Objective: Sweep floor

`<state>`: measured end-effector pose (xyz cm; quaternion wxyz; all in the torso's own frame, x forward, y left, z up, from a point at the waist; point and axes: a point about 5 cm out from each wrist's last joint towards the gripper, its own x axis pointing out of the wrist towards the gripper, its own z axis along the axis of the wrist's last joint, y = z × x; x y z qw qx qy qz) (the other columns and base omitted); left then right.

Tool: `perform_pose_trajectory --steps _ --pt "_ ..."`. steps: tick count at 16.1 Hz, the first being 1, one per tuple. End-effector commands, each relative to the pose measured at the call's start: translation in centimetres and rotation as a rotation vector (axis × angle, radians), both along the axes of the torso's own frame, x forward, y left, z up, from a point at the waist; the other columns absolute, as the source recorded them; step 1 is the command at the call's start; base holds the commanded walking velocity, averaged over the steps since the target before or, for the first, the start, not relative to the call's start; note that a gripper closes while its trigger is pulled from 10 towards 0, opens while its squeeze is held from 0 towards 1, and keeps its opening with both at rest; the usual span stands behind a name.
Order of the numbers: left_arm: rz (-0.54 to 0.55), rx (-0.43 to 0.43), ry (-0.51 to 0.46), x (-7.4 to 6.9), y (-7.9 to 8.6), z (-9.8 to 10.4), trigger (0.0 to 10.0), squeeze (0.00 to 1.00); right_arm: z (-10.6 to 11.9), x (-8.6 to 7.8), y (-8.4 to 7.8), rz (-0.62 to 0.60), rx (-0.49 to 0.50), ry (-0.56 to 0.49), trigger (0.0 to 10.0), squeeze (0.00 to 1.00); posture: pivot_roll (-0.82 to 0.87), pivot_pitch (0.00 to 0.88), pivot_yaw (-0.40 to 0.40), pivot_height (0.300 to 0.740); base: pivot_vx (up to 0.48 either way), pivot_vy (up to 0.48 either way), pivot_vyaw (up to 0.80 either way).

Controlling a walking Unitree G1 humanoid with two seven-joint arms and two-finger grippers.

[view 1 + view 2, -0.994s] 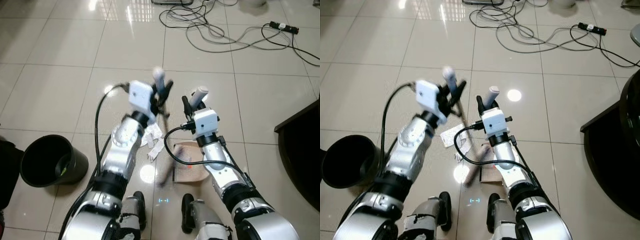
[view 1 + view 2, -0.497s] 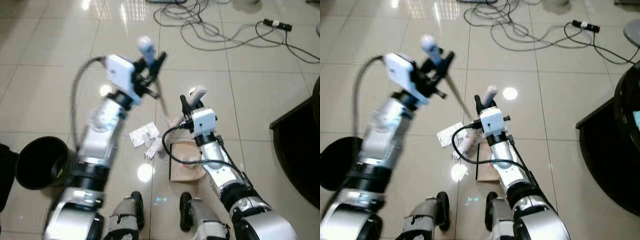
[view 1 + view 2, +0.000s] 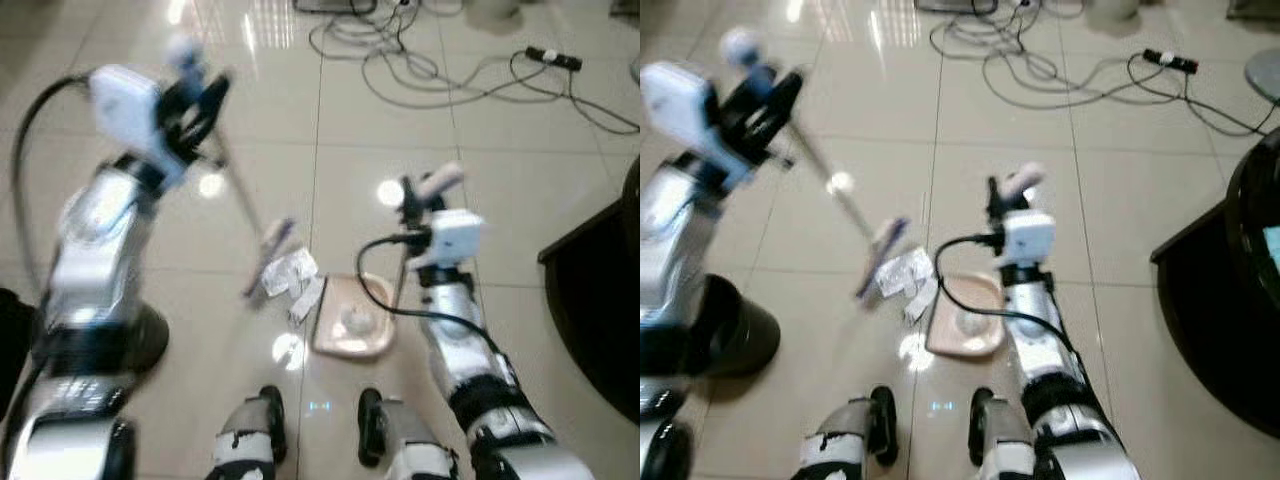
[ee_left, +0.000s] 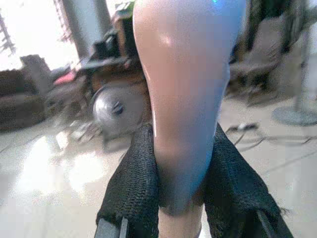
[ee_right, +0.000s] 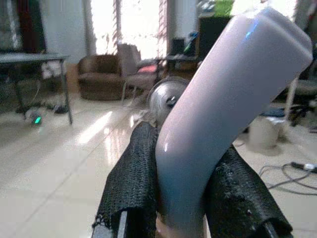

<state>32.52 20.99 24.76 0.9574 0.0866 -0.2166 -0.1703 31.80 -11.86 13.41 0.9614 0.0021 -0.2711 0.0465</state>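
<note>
While the left hand (image 3: pixel 195 95) is clamped on the broom (image 3: pixel 272 243) handle, its head sits just beside the paper scraps (image 3: pixel 296 275), mid-sweep. The right hand (image 3: pixel 425 190) grips the dustpan (image 3: pixel 350 320) handle; the pan lies by the scraps, something small inside. Next, push the scraps in. The bin (image 3: pixel 725 330) contents are unclear.
</note>
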Motion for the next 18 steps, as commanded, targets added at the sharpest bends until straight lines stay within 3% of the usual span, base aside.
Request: perform_pose_trajectory --steps 1,3,4,6,7,10,12,14,18 --pt "0.059 0.000 0.022 -0.8 1.3 -0.5 10.0 0.00 1.5 -0.3 -0.4 -0.013 0.031 -0.077 10.0 0.00 0.14 0.175 -0.020 0.740 0.000 0.000 0.00" --pt "0.066 -0.027 0.110 -1.9 1.4 -2.6 10.0 0.00 2.2 -1.0 -0.5 -0.011 0.044 -0.113 10.0 0.00 0.13 0.164 -0.024 0.740 0.000 0.000 0.00" --pt "0.092 0.050 0.202 -3.4 0.7 -5.6 10.0 0.00 3.9 -1.7 -0.6 -0.016 0.083 -0.155 10.0 0.00 0.12 0.157 -0.035 0.740 0.000 0.000 0.00" --pt "0.120 -0.019 0.274 -4.5 0.4 -7.8 10.0 0.00 5.9 -2.4 -0.6 -0.030 0.114 -0.171 10.0 0.00 0.08 0.144 -0.051 0.740 0.000 0.000 0.00" --pt "0.104 -0.021 0.301 -4.9 -0.4 -8.7 10.0 0.00 6.6 -2.4 -0.3 -0.013 0.114 -0.122 10.0 0.00 0.07 0.142 -0.063 0.740 0.000 0.000 0.00" --pt "0.099 -0.022 0.322 -5.0 -1.3 -9.1 10.0 0.00 7.4 -2.1 0.0 0.021 0.108 -0.028 10.0 0.00 0.06 0.125 -0.072 0.740 0.000 0.000 0.00" --pt "0.089 -0.042 0.345 -5.2 -1.8 -8.7 10.0 0.00 9.2 -1.9 -1.3 -0.034 0.169 0.026 10.0 0.00 0.06 0.112 -0.066 0.740 0.000 0.000 0.00" --pt "0.062 0.006 0.354 -5.5 -2.3 -8.6 10.0 0.00 10.9 -2.0 -2.3 -0.083 0.103 0.041 10.0 0.00 0.05 0.105 -0.044 0.740 0.000 0.000 0.00" --pt "-0.003 0.008 0.370 -5.4 -3.7 -9.2 10.0 0.00 11.1 -2.9 -3.0 -0.097 0.053 0.103 10.0 0.00 0.00 0.074 0.008 0.740 0.000 0.000 0.00"
